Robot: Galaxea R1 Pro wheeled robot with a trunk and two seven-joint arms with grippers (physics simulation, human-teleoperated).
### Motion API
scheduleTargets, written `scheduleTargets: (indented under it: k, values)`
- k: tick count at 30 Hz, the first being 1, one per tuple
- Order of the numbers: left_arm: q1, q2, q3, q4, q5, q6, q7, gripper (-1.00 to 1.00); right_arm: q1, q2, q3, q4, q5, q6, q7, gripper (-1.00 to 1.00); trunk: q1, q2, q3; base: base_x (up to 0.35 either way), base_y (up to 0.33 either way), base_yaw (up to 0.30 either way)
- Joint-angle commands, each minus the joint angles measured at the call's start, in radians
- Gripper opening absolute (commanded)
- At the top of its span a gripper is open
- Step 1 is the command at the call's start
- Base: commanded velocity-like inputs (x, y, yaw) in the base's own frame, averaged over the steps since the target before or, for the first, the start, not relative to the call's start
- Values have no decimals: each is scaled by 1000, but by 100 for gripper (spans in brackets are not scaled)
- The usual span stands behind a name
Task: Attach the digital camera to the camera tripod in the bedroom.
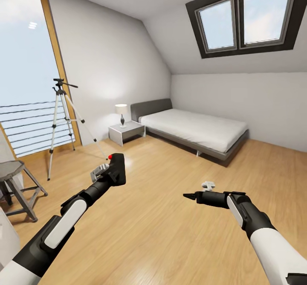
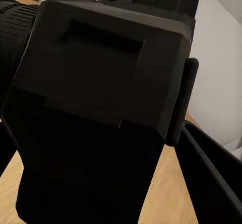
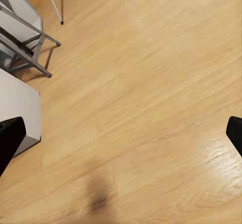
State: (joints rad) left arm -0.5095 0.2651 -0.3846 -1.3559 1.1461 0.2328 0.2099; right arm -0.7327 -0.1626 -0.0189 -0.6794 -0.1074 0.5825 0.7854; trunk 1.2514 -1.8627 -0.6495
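Bedroom: sloped white ceiling, skylight (image 1: 246, 16), grey low bed (image 1: 194, 129) at the far wall, light wood floor (image 1: 162, 234), tall window (image 1: 25, 71) with railing at left.

Camera tripod (image 1: 62, 123) stands upright by the window, legs spread, long axis vertical, black head at top with the pan handle pointing right. It lies ahead and to the left of the robot, well apart from both arms. A grey stool (image 1: 17, 182) sits nearer, at the left edge.

Left gripper (image 1: 111, 170) is raised in front of the trunk and clamped on the digital camera (image 1: 117, 167); the body stands roughly on end, red button at its upper end. The left arm is the nearer one to the tripod, and it is the one carrying the load. Judgement: the coming move turns on closing the gap forward-left, then bringing the camera's base down onto the tripod head from above.

Right gripper (image 1: 194, 196) is held out low, carrying nothing; in the right wrist view its dark fingertips (image 3: 10, 141) sit wide apart at the frame edges, so it is spread.

View differences: left wrist view gives the camera (image 2: 101, 108) close up as a black faceted body, with no sign of the red button or the tripod. Right wrist view looks down on floor, the stool's frame (image 3: 27, 45) and one tripod leg foot (image 3: 55, 5). Head view alone gives the tripod head.
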Motion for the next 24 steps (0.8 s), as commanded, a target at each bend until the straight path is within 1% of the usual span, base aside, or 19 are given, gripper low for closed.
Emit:
scheduleTargets:
  k: [1,12,14,16,18,19,20,21,23,24]
  values:
    - [-1,1,-2,-2,9,0,8,-100,-1,0,-1,0,-8,8,0,100,-4,7,2,0,0,0]
    - [-1,0,-2,-2,8,0,10,-100,-1,3,-1,0,-8,9,-1,100,-46,84,37,0,0,0]
    - [0,0,-2,-2,8,0,21,-100,-1,4,-1,0,-8,9,-1,100,-54,98,43,0,0,0]
    - [-1,0,-1,-3,8,2,102,-100,-1,5,-1,1,-8,9,-2,100,-62,112,49,0,0,0]
    - [-1,0,-1,-3,8,3,166,-100,-1,5,-1,1,-7,9,-2,100,-69,126,55,0,0,0]
    - [-1,0,-3,-3,8,3,244,-100,-1,6,-1,1,-7,9,-2,100,-73,133,59,0,0,0]
    - [-1,0,-4,-4,8,3,287,-100,-1,6,-1,1,-7,9,-2,100,-77,140,62,0,0,0]
    - [-1,-2,-6,-6,9,2,374,-100,-1,7,0,1,-7,9,-2,100,-81,147,65,0,0,0]
    - [-1,-11,-7,-8,8,2,453,-100,-1,7,0,1,-7,8,-2,100,-88,161,71,0,0,0]
    - [0,-25,-8,-9,8,2,522,-100,-1,7,-1,1,-6,8,-2,100,-92,168,74,0,0,0]
